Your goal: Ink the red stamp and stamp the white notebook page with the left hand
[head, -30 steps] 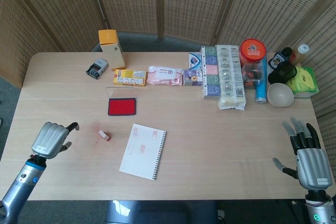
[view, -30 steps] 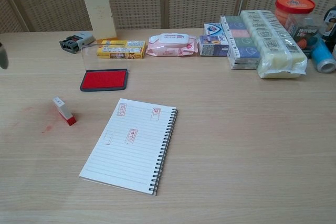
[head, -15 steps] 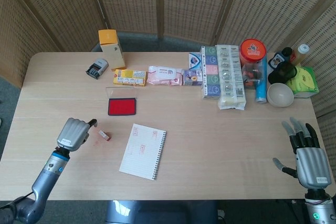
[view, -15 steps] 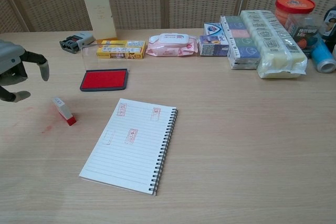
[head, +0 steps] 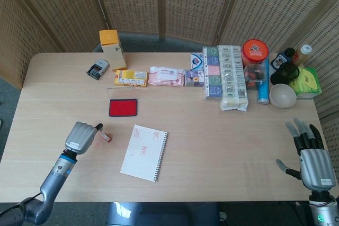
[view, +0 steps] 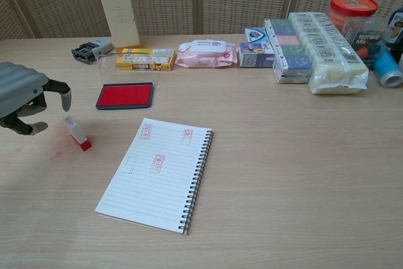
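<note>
The grey metal left hand (head: pixel 81 137) hangs just above the pale wooden table (head: pixel 222 146), its fingers (view: pixel 63 96) partly curled but apart and holding nothing, a fingertip and the thumb poised close to the upper end of the small stamp. That small red-and-white block stamp (view: pixel 77 133) lies tilted on the table just beside the hand, red end toward the notebook; whether a fingertip already touches it is hard to say from either view. Next out lies the white lined spiral-bound notebook (view: pixel 158 172), open and flat, with a few faint red marks already on its page (who made them, the views do not tell). Behind the stamp sits the red ink pad in its dark tray (view: pixel 124 95), its clear lid raised.

Judging by this, the task is at its very start: the stamp is not yet lifted, not inked, and the stamping is all to come.

The grey right hand (head: pixel 311 158) hangs above the table near its right edge, fingers spread, empty, shown only in the head view. The chest view cuts off the rear part of the left hand, and smudges of red stain the table (view: pixel 58 153) near the stamp.
</note>
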